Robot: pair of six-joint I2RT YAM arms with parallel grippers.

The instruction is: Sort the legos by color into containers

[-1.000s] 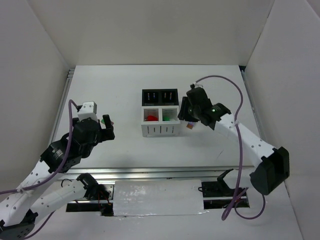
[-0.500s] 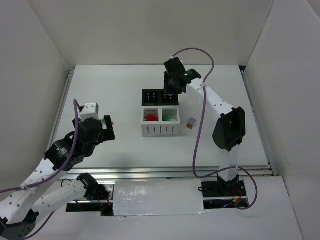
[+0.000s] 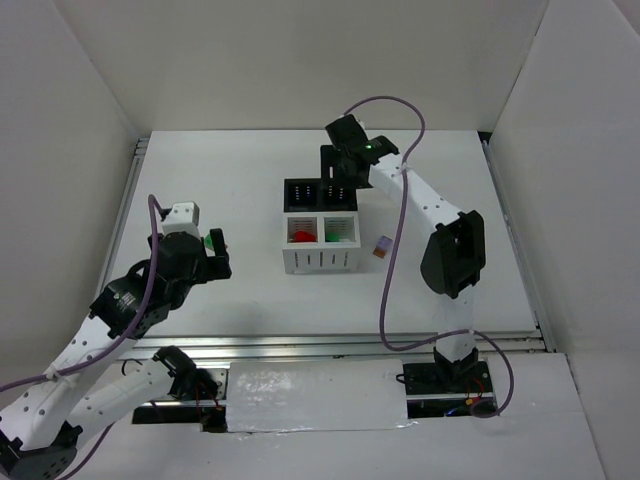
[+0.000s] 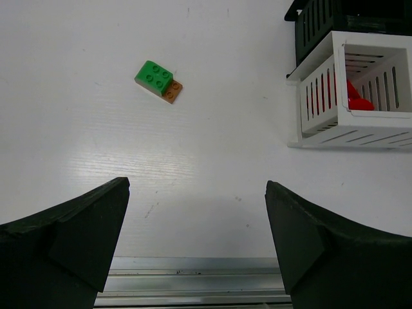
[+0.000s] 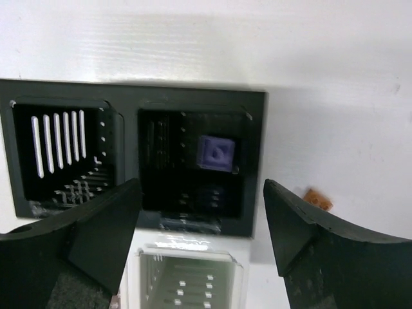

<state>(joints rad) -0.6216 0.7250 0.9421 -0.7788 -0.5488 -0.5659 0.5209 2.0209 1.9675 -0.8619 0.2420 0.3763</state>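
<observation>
— What's changed?
— The right arm [image 3: 415,195] has swung from the right side of the containers [image 3: 320,262] round to their back. The left arm [image 3: 120,305] has barely shifted.
— And over the table [image 3: 230,180]?
— The right tool [image 5: 201,187] hangs over the two black compartments, jaws spread wide, nothing between them. The left tool [image 4: 196,187] is spread wide too, empty, above the table left of the containers.
— The legos?
— Red legos [image 3: 300,237] lie in the front left white compartment and a green lego [image 3: 333,237] in the front right. A lavender lego [image 5: 215,153] sits in the back right black one. A green-and-brown lego [image 4: 158,80] lies loose near the left tool. A lavender-and-brown lego [image 3: 381,247] lies just right of the containers.
</observation>
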